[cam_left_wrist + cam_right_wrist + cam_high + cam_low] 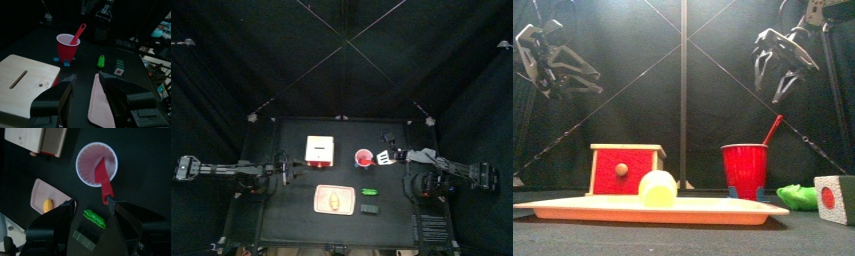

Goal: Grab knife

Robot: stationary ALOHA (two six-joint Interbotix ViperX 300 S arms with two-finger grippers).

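The right hand (90, 223) hangs wide open and holds nothing, high above the red cup (97, 163). The knife (103, 178), red too, stands tilted inside that cup, handle leaning out over the rim. Nearest the front edge of the desk (673, 240) lies a pink tray (647, 208) carrying a yellow piece (657, 188), with a green thing (796, 195) beside the cup. A careless descent could tip the light cup or clip its rim. The left hand (83, 97) waits open and empty, near the wooden box (27, 82).

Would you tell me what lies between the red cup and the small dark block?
A green object lies between the red cup and the block, clearest in the right wrist view.
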